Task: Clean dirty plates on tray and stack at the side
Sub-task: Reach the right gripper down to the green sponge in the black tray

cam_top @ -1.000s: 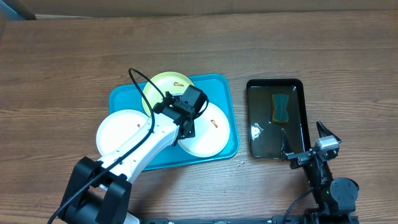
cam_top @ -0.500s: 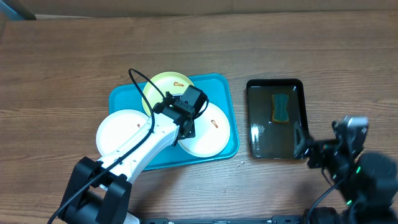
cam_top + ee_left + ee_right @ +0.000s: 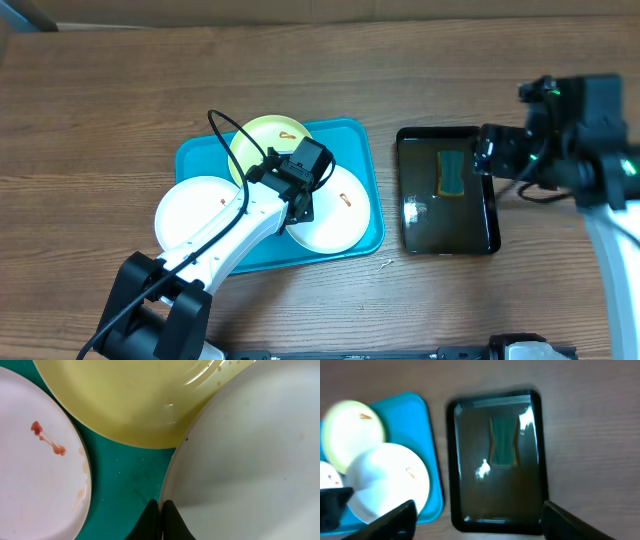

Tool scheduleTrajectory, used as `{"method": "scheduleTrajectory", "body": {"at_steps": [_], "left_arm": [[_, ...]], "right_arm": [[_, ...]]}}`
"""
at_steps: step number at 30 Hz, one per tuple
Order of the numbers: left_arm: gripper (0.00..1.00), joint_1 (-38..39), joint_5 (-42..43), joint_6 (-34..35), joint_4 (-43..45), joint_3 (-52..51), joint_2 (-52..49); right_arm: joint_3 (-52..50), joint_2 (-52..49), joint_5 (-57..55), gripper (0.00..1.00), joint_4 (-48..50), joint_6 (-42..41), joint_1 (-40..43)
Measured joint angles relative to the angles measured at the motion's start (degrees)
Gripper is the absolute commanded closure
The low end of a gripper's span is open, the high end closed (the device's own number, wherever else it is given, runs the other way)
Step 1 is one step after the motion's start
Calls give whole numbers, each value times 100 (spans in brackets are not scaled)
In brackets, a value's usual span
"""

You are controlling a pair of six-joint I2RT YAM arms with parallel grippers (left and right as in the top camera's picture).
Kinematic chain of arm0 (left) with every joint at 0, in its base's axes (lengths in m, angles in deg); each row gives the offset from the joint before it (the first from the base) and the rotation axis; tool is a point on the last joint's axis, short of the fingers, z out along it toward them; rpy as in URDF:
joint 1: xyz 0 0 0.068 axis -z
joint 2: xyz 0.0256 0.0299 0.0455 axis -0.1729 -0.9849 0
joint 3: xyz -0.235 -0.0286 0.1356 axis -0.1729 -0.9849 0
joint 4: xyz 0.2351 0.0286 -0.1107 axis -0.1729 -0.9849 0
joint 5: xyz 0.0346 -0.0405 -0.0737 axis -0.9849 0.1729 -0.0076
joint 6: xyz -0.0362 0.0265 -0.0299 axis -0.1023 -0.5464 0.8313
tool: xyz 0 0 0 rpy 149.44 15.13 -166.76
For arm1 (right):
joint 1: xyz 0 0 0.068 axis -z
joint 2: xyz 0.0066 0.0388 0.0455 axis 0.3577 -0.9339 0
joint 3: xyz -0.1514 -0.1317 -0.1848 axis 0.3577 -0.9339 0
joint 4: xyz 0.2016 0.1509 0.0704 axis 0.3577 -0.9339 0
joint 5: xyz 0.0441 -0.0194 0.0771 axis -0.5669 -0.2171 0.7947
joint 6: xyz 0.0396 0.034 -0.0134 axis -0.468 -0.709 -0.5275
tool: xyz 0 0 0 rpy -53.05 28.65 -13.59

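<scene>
The turquoise tray (image 3: 200, 150) holds the three plates. The pale yellow-green plate (image 3: 262, 138) lies at the back. One white plate (image 3: 192, 215) with a red smear hangs over the tray's left edge. The other white plate (image 3: 345, 218) lies at the front right. My left gripper (image 3: 298, 208) is shut on the left rim of this front right plate; in the left wrist view (image 3: 160, 512) the rim (image 3: 250, 460) runs between the fingers. My right gripper (image 3: 487, 155) is open and empty, high above the black tray, as the right wrist view (image 3: 480, 522) shows.
The glossy black tray (image 3: 485, 240) stands right of the turquoise tray and holds liquid and a green-yellow sponge (image 3: 452, 172). A small pale scrap (image 3: 385, 264) lies on the wooden table in front of the trays. The left arm's cable arcs over the tray.
My right arm has swung from the table's front right corner back to the right side of the black tray. My left arm and the plates have not moved.
</scene>
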Motion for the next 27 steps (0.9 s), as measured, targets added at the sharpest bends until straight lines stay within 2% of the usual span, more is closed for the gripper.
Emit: {"method": "scheduleTrajectory", "body": {"at_steps": [11,13,18,25,27], "left_arm": [[96,0,2,-2,22,-2,-138],[96,0,4,-2,24,-2,-138],[96,0,17,-2,33,-2,-138],[96,0,20,-2,74,-2,-138],[96,0,22,-2,76,-2,-138]], "right_arm": [[-2,-2094,-2,29,269,-13,0],[-2,-2343,-17,34,372,-7,0],[-111,-2717,-120,38,734,-13,-2],[-1064,-2739,-177,38,1768,-13,-79],[-1436,-2739,-179,45,2243,-9,-118]]}}
